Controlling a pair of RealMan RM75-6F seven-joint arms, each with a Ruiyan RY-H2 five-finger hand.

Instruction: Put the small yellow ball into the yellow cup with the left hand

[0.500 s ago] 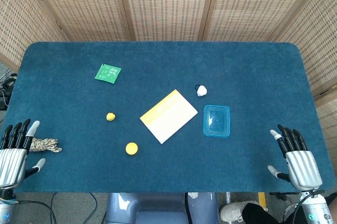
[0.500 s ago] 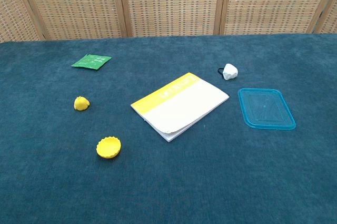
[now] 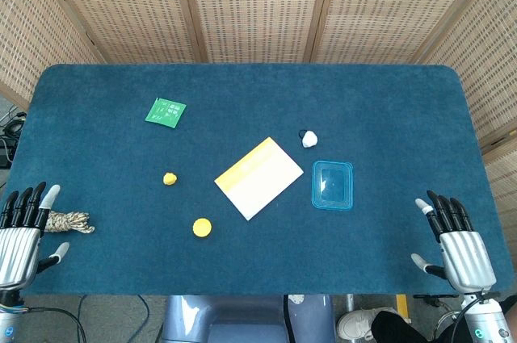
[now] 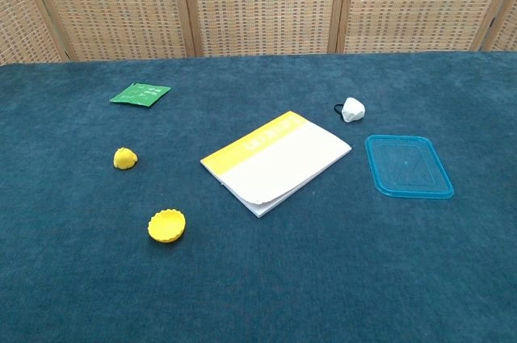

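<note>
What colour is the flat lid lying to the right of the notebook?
Translucent light blue lid; the chest view shows it best.

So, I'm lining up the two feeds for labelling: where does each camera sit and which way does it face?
Head view: high up, looking almost straight down on the blue table; the left hand and right hand show at the near corners.
Chest view: lower, facing forward across the table toward the wicker screen; no part of the robot shows.
Shared: small yellow ball, yellow cup, notebook, blue lid, green packet.
</note>
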